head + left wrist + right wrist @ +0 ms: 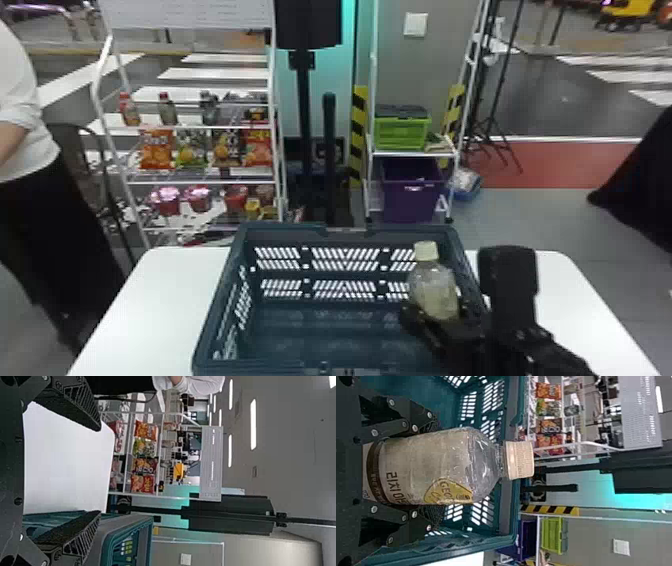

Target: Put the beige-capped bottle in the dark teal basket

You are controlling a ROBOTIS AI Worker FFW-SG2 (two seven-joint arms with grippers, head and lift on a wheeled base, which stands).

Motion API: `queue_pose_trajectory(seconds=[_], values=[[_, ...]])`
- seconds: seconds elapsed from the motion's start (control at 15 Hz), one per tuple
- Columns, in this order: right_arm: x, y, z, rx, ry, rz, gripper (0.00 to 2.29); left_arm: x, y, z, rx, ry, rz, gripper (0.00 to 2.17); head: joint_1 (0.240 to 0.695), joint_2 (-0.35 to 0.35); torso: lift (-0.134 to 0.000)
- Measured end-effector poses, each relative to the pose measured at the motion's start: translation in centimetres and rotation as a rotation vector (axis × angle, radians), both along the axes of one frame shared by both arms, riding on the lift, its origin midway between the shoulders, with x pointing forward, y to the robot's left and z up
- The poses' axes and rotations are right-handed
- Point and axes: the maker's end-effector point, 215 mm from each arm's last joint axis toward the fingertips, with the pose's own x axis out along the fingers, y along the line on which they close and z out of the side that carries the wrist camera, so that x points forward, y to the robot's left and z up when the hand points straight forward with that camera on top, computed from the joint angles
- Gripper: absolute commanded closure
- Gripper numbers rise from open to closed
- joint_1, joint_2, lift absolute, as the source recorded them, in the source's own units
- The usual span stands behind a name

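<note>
Two black fingers of the right end effector [437,316] are closed on the lower part of the beige-capped bottle [434,290], held nearly upright with its cap up, inside the right part of the dark teal basket [212,320]. The right arm [507,300] comes in from the lower right, across the basket's right side; the left end effector [97,471] stands wide open and empty by the worktop [67,463].

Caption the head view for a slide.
Right hand holding the beige-capped bottle over the dark teal basket on a white table.
</note>
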Motion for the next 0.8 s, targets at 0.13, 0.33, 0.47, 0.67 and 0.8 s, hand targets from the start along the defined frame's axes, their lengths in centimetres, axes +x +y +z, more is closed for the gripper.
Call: queue_pose_trajectory(seconds=[0.13, 0.33, 0.47, 0.67, 0.8], values=[[1.3, 1.5, -0.9, -0.029, 0.055, 0.031, 2.29, -0.4, 0.1, 0.1, -0.003, -0.007, 0.004, 0.14, 0.499, 0.0, 0.0], [2.2, 3.5, -2.9, -0.068, 0.169, 0.075, 2.29, -0.8, 0.2, 0.2, -0.005, -0.011, 0.01, 0.14, 0.499, 0.0, 0.0], [2.9, 3.8, -4.4, -0.103, 0.233, 0.084, 2.29, -0.9, 0.2, 0.3, -0.006, -0.014, 0.013, 0.14, 0.499, 0.0, 0.0], [3.8, 4.1, -7.5, -0.151, 0.317, 0.1, 2.29, -1.0, 0.4, 0.6, -0.004, -0.015, 0.018, 0.14, 0.499, 0.0, 0.0], [4.3, 4.5, -9.1, -0.172, 0.349, 0.111, 2.28, -1.2, 0.7, 0.8, 0.001, -0.017, 0.022, 0.14, 0.499, 0.0, 0.0]])
